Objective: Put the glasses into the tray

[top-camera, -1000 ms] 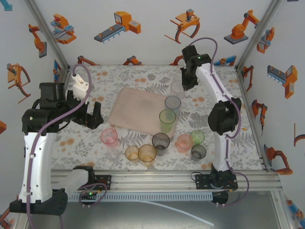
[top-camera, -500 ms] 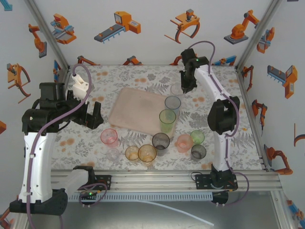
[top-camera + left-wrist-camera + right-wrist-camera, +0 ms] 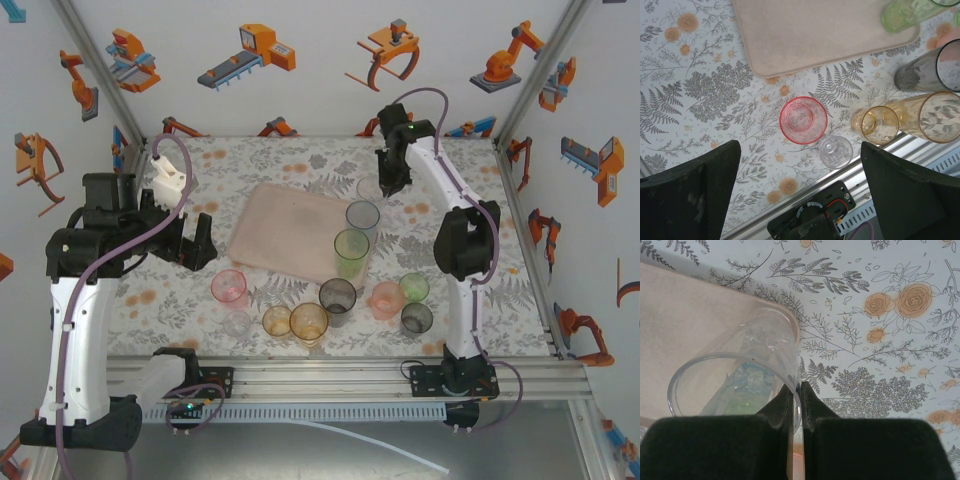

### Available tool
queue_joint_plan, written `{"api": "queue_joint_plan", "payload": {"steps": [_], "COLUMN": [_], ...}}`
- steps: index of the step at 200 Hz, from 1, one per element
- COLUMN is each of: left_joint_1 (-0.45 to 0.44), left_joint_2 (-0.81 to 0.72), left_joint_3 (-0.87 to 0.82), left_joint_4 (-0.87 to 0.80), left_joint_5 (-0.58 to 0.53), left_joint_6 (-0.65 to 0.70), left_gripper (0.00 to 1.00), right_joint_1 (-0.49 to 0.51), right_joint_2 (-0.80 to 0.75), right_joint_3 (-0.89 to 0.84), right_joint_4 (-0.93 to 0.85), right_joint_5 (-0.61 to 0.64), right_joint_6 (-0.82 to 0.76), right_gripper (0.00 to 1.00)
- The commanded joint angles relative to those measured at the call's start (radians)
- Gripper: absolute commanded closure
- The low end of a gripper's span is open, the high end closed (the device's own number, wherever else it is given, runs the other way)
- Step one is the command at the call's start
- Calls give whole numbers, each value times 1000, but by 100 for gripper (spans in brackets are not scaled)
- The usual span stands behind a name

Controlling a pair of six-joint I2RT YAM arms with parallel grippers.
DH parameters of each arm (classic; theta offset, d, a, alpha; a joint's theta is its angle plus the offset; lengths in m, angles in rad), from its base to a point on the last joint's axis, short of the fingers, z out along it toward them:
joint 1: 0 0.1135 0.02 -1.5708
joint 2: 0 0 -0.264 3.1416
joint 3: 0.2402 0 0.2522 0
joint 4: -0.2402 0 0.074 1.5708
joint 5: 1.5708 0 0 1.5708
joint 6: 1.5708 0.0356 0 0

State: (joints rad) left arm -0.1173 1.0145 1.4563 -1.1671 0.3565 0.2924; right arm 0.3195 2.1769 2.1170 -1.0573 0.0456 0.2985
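At the tray's far right corner, a clear glass point(image 3: 735, 367) is pinched by the right gripper point(image 3: 796, 387). One finger is inside the rim and one outside, with the jaws nearly shut and only the thin wall between them. That rim grip suits a tumbler too slick and wide to clasp round the body, and it lets the base go down flat. The base is over the tray point(image 3: 675, 315), just inside the rounded corner; whether it touches I cannot tell. A blue glass point(image 3: 363, 215) and a tall green glass point(image 3: 351, 250) stand along the tray's right edge, so this corner likely keeps clear of them. Eight more wait on the table point(image 3: 150, 290) nearer the arms. The left gripper point(image 3: 195, 243) hovers wide open and empty above a pink glass point(image 3: 803, 120), probably its next pick.
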Motion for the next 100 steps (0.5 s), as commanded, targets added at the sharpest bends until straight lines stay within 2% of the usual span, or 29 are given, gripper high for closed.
{"api": "queue_joint_plan", "payload": {"steps": [1, 100], "left_joint_1": [-3, -2], "left_joint_2": [-13, -17], "left_joint_3": [-2, 0], "left_joint_4": [-2, -3], "left_joint_5": [16, 17], "left_joint_6": [1, 2], "left_gripper": [3, 3], "right_joint_1": [12, 19], "right_joint_2": [13, 53], "right_joint_3": [14, 117], "right_joint_4": [5, -62], "right_joint_5": [5, -12], "right_joint_6": [10, -14], "right_gripper": [94, 80]}}
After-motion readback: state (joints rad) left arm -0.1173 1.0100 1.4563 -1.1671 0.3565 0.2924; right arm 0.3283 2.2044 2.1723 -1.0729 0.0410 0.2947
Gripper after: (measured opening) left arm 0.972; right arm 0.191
